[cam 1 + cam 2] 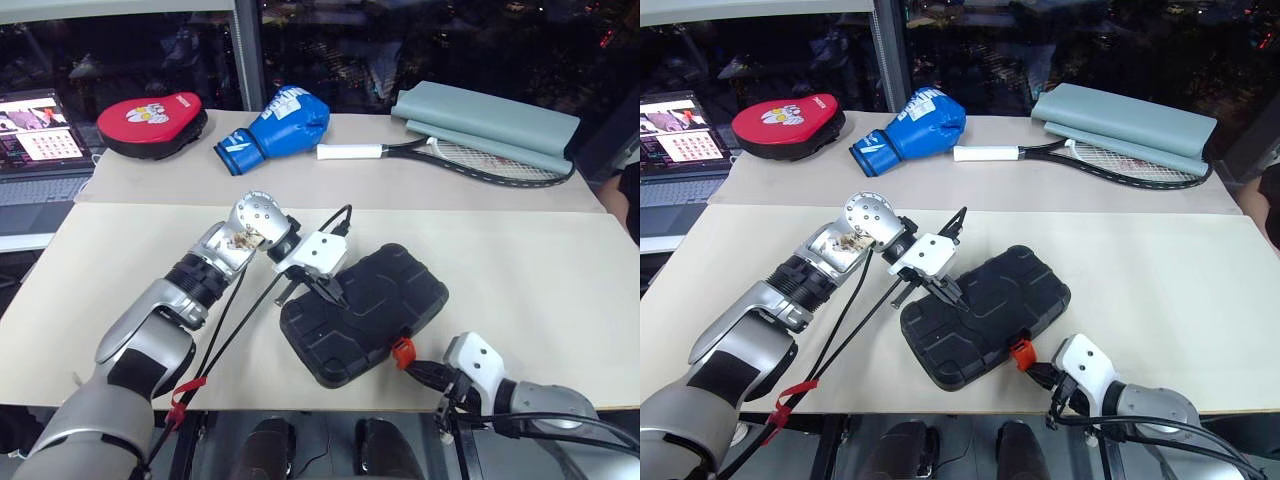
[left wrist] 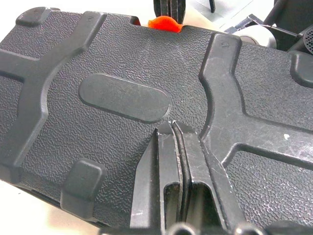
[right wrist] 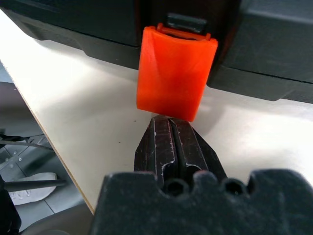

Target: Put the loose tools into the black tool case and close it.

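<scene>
**Black tool case shut on the front table, both grippers at it**

Black tool case (image 1: 365, 310) lies flat and closed on the cream table (image 1: 540, 280), close to the near edge. Its long axis runs on a diagonal: one short end points toward the near left, the other toward the far right. The ribbed lid faces up, with a smooth oval patch in the middle of the textured plastic. On the long side facing the near edge sits the small orange latch (image 3: 175, 71), which is unfastened and sticks out from the case's side, its lower lip above the tabletop.

The left gripper (image 1: 335, 292) comes in from the left and rests on the lid near the case's far-left long side. Its two black fingers (image 2: 188, 161) are pressed together with no gap and nothing between them, tips touching the lid just beside the oval patch.

The right gripper (image 3: 172, 128) reaches in from the near right edge of the table. Its fingers are also closed tight on nothing, and the tips sit directly below the latch, at or almost at its lower edge; whether they touch it is not clear.

On the second table behind lie a red punch pad (image 1: 152, 123), a blue boxing glove (image 1: 275, 122), a tennis racket (image 1: 450, 156) and a grey-green cover (image 1: 490, 122). A laptop (image 1: 40, 140) stands open at the far left.
</scene>
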`<move>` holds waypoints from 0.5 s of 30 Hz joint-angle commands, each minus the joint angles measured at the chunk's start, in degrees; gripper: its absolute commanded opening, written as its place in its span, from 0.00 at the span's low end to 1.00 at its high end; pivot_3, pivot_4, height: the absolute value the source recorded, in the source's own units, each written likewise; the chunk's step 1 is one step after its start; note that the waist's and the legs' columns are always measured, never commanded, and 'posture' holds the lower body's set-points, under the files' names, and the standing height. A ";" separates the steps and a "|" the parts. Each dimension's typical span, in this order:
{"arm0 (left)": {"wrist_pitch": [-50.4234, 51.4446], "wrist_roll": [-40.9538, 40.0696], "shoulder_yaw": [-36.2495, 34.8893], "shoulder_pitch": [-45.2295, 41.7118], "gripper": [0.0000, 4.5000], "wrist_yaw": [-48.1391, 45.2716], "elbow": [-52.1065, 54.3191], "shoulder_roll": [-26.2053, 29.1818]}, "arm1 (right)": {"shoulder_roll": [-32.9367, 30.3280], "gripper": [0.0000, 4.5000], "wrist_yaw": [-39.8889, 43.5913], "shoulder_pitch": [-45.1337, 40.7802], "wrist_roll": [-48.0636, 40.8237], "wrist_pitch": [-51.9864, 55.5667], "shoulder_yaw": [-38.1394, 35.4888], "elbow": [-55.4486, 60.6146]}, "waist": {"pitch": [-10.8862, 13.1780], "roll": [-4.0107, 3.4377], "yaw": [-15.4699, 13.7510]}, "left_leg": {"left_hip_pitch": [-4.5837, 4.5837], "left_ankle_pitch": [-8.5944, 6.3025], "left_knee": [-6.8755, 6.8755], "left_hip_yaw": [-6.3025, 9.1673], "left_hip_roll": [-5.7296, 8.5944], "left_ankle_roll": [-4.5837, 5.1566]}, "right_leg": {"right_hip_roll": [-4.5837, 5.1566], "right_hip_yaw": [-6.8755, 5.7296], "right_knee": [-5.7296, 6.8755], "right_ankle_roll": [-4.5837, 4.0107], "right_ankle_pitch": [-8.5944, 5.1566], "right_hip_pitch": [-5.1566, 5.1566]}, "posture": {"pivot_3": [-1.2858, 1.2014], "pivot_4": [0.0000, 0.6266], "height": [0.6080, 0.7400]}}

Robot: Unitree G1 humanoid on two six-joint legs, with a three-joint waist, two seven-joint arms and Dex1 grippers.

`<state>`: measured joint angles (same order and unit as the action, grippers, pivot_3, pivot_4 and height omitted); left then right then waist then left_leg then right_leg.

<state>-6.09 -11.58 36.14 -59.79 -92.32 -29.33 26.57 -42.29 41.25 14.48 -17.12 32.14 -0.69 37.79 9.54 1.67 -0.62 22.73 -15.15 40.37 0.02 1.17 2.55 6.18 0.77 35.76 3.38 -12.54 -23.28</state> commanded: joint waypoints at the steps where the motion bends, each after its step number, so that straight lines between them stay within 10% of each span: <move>1: -0.23 1.63 0.41 0.53 0.02 -0.18 -0.42 -0.62 | -0.20 0.00 0.03 -3.75 -1.22 1.09 -0.48 1.32 | 0.00 0.00 0.16 | 0.00 0.00 0.00 -0.03 0.00 0.00 | 0.00 0.02 0.00 -0.05 0.04 0.00 | 0.52 0.24 0.97; 15: -1.27 2.57 -0.16 1.25 0.02 -0.18 -0.83 -1.88 | 1.59 0.00 -3.03 5.71 1.33 0.16 -0.44 3.74 | 0.00 0.00 -0.06 | 0.04 -0.01 0.00 0.00 0.01 0.02 | 0.00 0.00 -0.01 -0.06 0.03 -0.02 | 0.52 0.24 0.97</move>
<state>-7.24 -10.42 35.07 -59.51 -92.34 -30.04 25.02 -41.52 39.65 19.76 -16.69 34.21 -1.82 40.98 9.54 1.67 -0.67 22.77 -15.16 40.37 0.03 1.17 2.57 6.17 0.76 35.75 3.34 -12.52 -23.31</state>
